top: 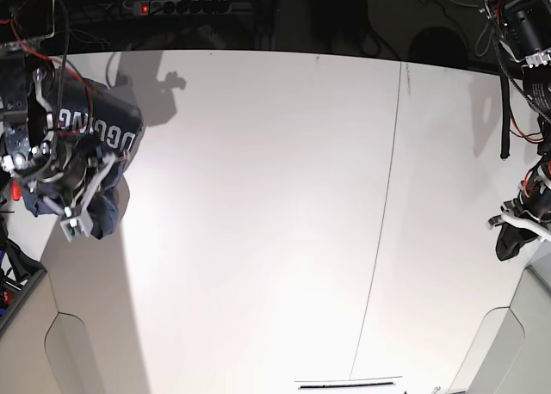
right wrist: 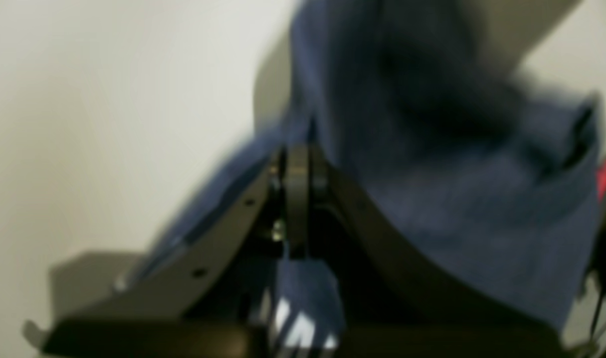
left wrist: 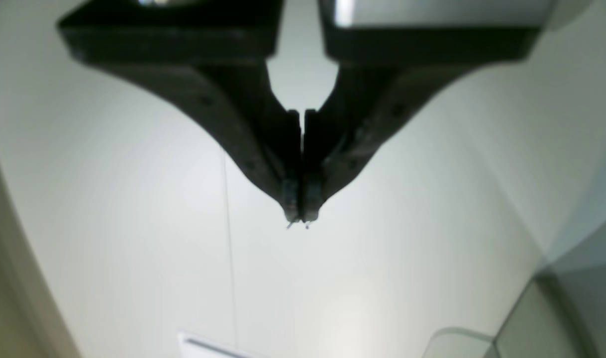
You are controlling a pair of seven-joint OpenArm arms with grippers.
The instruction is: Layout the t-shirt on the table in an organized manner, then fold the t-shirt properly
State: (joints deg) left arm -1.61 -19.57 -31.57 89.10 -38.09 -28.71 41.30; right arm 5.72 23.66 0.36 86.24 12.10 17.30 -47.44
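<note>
The t-shirt [top: 103,123] is a bunched navy bundle with white lettering, lying on the far left corner of the table [top: 258,196] in the base view. In the right wrist view my right gripper [right wrist: 298,149] is shut and empty above the blue t-shirt [right wrist: 457,199], which lies beyond the fingers. My left gripper [left wrist: 299,219] is shut with nothing in it, hovering above the bare white table [left wrist: 134,199]. The base view places the left gripper [top: 515,239] at the right edge, far from the shirt.
A thin dark seam [top: 379,239] crosses the tabletop from back to front. Cables and a power strip [top: 172,7] line the back edge. Grey panels sit at the front left [top: 26,299] and front right [top: 534,325] corners. A narrow white strip [top: 349,383] lies at the front edge.
</note>
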